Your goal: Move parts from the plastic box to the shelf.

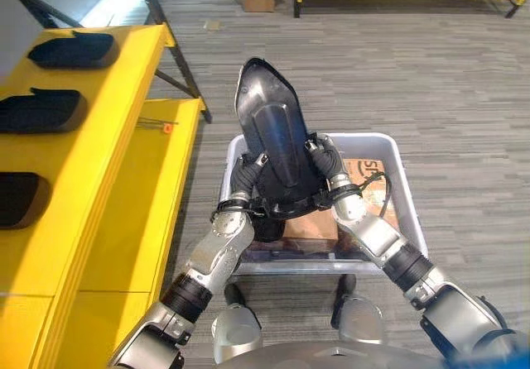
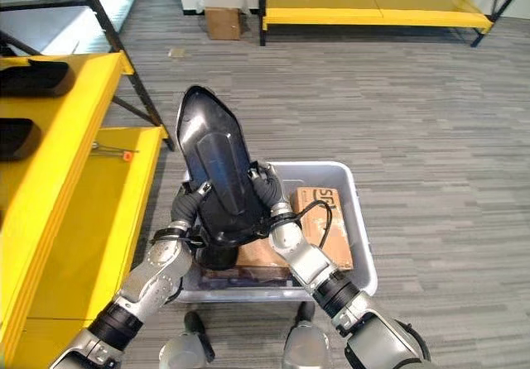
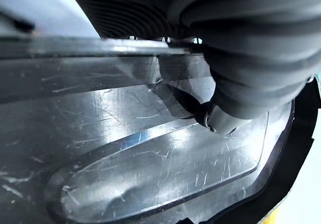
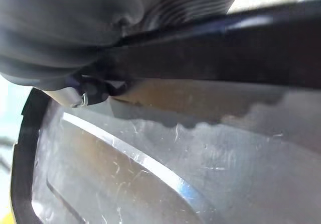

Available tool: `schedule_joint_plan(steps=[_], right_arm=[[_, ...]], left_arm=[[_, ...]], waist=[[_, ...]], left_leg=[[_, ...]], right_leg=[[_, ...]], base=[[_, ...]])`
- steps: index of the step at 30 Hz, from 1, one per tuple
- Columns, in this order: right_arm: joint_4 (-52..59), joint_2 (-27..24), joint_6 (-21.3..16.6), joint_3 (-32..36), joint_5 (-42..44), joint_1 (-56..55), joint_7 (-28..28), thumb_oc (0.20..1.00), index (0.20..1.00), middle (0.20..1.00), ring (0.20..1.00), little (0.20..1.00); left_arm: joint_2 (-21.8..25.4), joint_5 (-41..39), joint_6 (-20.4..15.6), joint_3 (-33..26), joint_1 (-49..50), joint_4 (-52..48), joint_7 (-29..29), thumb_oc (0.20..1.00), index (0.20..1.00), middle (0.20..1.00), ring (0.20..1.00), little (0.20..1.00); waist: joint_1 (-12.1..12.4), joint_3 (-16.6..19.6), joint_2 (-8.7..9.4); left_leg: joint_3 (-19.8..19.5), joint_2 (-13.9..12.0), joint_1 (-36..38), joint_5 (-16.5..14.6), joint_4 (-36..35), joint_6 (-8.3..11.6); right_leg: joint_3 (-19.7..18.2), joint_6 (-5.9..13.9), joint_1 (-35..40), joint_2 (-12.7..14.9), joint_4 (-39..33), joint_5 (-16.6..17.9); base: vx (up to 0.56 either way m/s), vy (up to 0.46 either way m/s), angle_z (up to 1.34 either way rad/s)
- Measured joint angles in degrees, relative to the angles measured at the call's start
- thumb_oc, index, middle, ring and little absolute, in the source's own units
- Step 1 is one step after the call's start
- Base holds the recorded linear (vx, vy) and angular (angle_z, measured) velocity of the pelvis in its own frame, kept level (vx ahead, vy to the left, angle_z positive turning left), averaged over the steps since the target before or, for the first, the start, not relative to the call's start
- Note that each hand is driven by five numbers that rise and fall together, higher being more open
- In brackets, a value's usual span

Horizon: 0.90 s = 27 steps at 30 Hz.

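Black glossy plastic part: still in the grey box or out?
Out. The black glossy plastic part is held above the grey plastic box, between the left hand and right hand at its sides.

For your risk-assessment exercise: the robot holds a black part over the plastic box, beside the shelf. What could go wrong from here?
1. The long black part is held only at its lower end between the left hand and right hand; it could slip or tip.
2. Swinging toward the yellow shelf, its tip might strike the shelf edge or parts already there.

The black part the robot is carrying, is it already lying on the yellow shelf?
No: the black part is held up over the plastic box between the left hand and right hand, apart from the yellow shelf.
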<state>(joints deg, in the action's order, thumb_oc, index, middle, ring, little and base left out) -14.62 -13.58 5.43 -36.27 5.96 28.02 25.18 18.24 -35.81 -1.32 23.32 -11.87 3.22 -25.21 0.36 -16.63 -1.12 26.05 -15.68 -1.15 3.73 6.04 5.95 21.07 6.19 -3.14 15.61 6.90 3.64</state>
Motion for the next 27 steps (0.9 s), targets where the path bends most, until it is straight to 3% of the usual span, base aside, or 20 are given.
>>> schedule_joint_plan(steps=[10,14,20,21,22,23,24,25,26,27], right_arm=[[0.22,2.06,2.26,-1.04,-0.03,0.05,-2.55,0.2,0.2,0.2,0.2,0.2],[-0.41,2.69,1.57,-1.29,0.0,-0.96,-2.35,0.2,0.2,0.2,0.2,0.2],[-0.83,4.18,-0.07,-1.15,0.2,-2.28,0.24,0.2,0.2,0.2,0.2,0.2],[-0.82,3.97,-1.21,-0.54,0.56,-3.27,0.39,0.2,0.2,0.2,0.2,0.2],[-0.71,3.31,-2.35,-0.37,0.71,-4.27,0.63,0.2,0.2,0.2,0.2,0.2],[-0.01,2.54,-3.07,-0.37,0.82,-5.24,0.88,0.2,0.2,0.2,0.2,0.2],[-0.89,0.12,-5.41,-0.5,2.22,-5.47,-0.38,0.2,0.2,0.2,0.2,0.2],[-1.18,-0.27,-6.41,-0.46,2.75,-6.83,-1.42,0.2,0.2,0.2,0.2,0.2],[-1.8,-0.41,-7.17,-0.36,2.98,-8.49,-1.84,0.2,0.2,0.2,0.2,0.2],[-2.1,-1.03,-8.72,0.04,3.23,-10.15,-3.09,0.2,0.2,0.2,0.2,0.2]], left_arm=[[1.95,3.93,-0.06,-3.25,3.27,-1.7,2.89,0.2,0.2,0.2,0.2,0.2],[2.59,4.02,-0.04,-3.18,4.04,-1.7,3.62,0.2,0.2,0.2,0.2,0.2],[3.83,5.68,-0.1,-3.09,3.98,-1.72,4.39,0.2,0.2,0.2,0.2,0.2],[3.8,5.92,-0.04,-2.91,3.85,-1.71,4.84,0.2,0.2,0.2,0.2,0.2],[3.62,5.97,-0.01,-2.28,3.63,-1.71,4.97,0.2,0.2,0.2,0.2,0.2],[4.02,5.97,-0.02,-1.49,3.36,-1.71,5.32,0.2,0.2,0.2,0.2,0.2],[2.96,5.94,0.52,-0.72,3.49,-1.68,5.29,0.2,0.2,0.2,0.2,0.2],[2.61,5.94,1.06,-0.4,4.38,-1.69,5.27,0.2,0.2,0.2,0.2,0.2],[2.49,5.92,1.13,0.31,4.94,-1.66,5.29,0.2,0.2,0.2,0.2,0.2],[2.64,5.91,1.15,1.65,5.79,-1.66,5.49,0.2,0.2,0.2,0.2,0.2]], waist=[[5.26,0.9,-0.04],[5.98,2.01,0.66],[5.65,3.3,2.41],[5.05,3.25,2.05],[3.51,3.23,1.53],[2.74,3.23,1.01],[2.98,2.87,-0.67],[3.8,2.96,-2.62],[3.78,2.95,-3.63],[3.18,3.39,-4.1]], left_leg=[[-4.89,2.38,-1.15,0.55,-1.08,-0.81],[-6.53,3.71,-1.96,0.68,-1.07,-1.12],[-8.46,5.61,-3.21,-0.04,-0.88,-2.2],[-9.92,5.79,-4.15,0.28,-1.01,-2.89],[-13.97,5.57,-4.14,2.33,-1.94,-2.55],[-15.97,4.33,-4.43,4.27,-4.44,-2.32],[-19.57,2.71,-5.26,7.6,-6.39,-0.9],[-20.5,0.7,-5.9,8.28,-7.09,-3.63],[-20.34,-0.04,-6.28,7.92,-6.6,-8.83],[-22.34,0.05,-7.63,7.78,-5.17,-13.16]], right_leg=[[5.4,0.87,3.66,2.17,0.11,-1.21],[7.07,1.31,4.6,3.29,0.03,-1.02],[9.06,1.19,5.6,5.06,0.29,-1.12],[9.39,0.96,5.49,4.98,2.48,-1.33],[5.12,0.81,4.93,1.8,5.27,-7.33],[0.61,-0.64,4.78,-3.64,6.24,-11.59],[-5.31,-2.7,4.52,-10.24,6.34,-14.1],[-5.49,-4.36,3.26,-12.54,9.15,-15.79],[-5.16,-5.29,3.16,-13.89,10.93,-16.3],[-6.66,-8.86,2.87,-16.47,12.32,-18.77]], base=[[-0.02,0.17,0.31],[-0.03,0.228,0.29],[-0.09,0.101,0.26],[-0.12,-0.066,0.73],[-0.1,-0.159,1.17],[-0.06,-0.148,1.5],[-0.09,-0.258,1.26],[-0.1,-0.264,0.82],[-0.12,-0.259,0.56],[-0.12,-0.161,0.78]])
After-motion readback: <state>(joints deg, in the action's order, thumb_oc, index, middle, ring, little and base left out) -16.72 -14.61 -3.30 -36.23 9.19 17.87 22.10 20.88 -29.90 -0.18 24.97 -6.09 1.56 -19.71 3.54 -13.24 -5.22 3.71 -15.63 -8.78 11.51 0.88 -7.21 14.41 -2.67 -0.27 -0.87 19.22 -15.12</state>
